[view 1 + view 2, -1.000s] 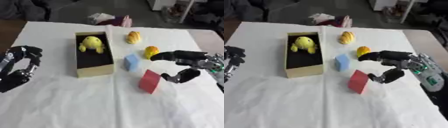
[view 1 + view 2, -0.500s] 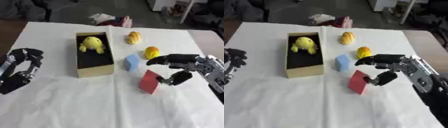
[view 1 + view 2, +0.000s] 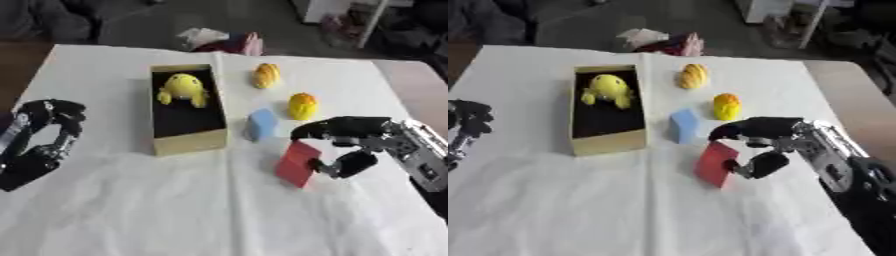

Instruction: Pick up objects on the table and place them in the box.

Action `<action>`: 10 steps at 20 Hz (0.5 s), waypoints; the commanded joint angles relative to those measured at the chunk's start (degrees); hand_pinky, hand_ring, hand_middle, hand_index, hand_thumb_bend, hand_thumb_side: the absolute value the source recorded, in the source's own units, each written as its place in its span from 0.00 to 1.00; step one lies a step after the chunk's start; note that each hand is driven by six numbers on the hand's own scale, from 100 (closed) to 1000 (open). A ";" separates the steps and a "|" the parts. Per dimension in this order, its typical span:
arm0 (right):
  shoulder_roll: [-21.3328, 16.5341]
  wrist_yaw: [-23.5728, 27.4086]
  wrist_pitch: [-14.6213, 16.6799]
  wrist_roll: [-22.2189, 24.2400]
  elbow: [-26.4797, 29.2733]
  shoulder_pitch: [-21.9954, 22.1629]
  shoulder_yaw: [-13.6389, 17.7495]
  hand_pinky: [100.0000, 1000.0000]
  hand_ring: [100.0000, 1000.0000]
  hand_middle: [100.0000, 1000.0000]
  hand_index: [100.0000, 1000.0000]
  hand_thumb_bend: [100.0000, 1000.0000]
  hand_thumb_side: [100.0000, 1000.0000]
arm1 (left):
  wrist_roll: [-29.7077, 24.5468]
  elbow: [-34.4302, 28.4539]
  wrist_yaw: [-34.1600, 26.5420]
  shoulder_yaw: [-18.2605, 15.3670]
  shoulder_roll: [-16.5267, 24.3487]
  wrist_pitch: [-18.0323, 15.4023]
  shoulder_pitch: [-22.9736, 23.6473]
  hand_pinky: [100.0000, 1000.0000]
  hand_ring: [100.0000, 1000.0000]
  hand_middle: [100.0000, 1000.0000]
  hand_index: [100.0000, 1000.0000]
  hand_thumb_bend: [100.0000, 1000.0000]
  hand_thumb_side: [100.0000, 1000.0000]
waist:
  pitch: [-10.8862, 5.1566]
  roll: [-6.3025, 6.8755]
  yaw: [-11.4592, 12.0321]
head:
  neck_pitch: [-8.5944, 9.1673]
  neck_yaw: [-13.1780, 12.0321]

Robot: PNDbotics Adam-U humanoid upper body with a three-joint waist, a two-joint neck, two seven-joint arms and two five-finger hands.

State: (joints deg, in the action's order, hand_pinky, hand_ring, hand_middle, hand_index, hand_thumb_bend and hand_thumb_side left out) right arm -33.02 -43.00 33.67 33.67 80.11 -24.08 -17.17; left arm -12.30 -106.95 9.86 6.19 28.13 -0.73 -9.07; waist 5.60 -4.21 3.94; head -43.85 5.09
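A red block (image 3: 296, 159) stands on the white table, right of centre. My right hand (image 3: 372, 136) comes in from the right and brackets it: the fingers arch over its top corner and the thumb (image 3: 343, 164) sits at its right edge, not closed on it. A light blue block (image 3: 261, 124) lies just above it, beside the tan box (image 3: 188, 145). Inside the box lies a yellow soft toy (image 3: 182, 89). Two yellow-orange rounded objects (image 3: 302, 106) (image 3: 266, 75) lie further back. My left hand (image 3: 48, 131) rests at the left edge, fingers relaxed, holding nothing.
A bundle of white and pink cloth (image 3: 223, 41) lies at the table's far edge. The table's right edge runs close behind my right arm. The white cloth spreads toward the front of the table.
My right hand has slid left and down toward the red block, so its fingers and thumb now flank it. The block has stayed put. The left hand has hardly moved.
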 commanded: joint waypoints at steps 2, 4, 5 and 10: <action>-1.26 1.44 8.39 8.07 1.33 0.12 0.02 0.88 0.92 0.94 1.00 0.00 0.64 | -0.10 -0.54 -0.14 -0.10 0.42 0.01 -0.33 0.77 0.56 0.58 0.74 0.00 0.57 | -0.63 0.20 -0.08 | -0.27 0.15; -1.43 3.32 7.90 8.24 1.89 0.28 0.44 0.88 0.91 0.93 1.00 0.00 0.66 | -0.06 -0.53 -0.14 -0.13 0.41 0.01 -0.32 0.77 0.56 0.58 0.74 0.00 0.57 | -0.64 0.20 -0.12 | -0.27 0.14; -1.53 4.32 7.65 8.30 2.21 0.27 0.64 0.88 0.91 0.93 1.00 0.00 0.69 | -0.04 -0.51 -0.14 -0.14 0.41 0.02 -0.29 0.77 0.56 0.58 0.74 0.00 0.57 | -0.66 0.20 -0.15 | -0.27 0.16; -2.16 9.24 6.48 9.93 3.21 -0.13 0.75 0.87 0.90 0.93 1.00 0.00 0.86 | -0.02 -0.44 -0.16 -0.14 0.41 0.02 -0.25 0.77 0.56 0.58 0.74 0.00 0.57 | -0.68 0.14 -0.22 | -0.27 0.22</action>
State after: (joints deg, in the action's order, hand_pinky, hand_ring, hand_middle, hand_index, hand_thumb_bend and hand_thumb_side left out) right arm -33.11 -35.23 32.28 35.06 82.03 -23.21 -17.16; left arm -12.30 -106.82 9.86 6.19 28.13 -0.73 -9.01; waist 5.60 -4.23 3.84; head -43.85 5.16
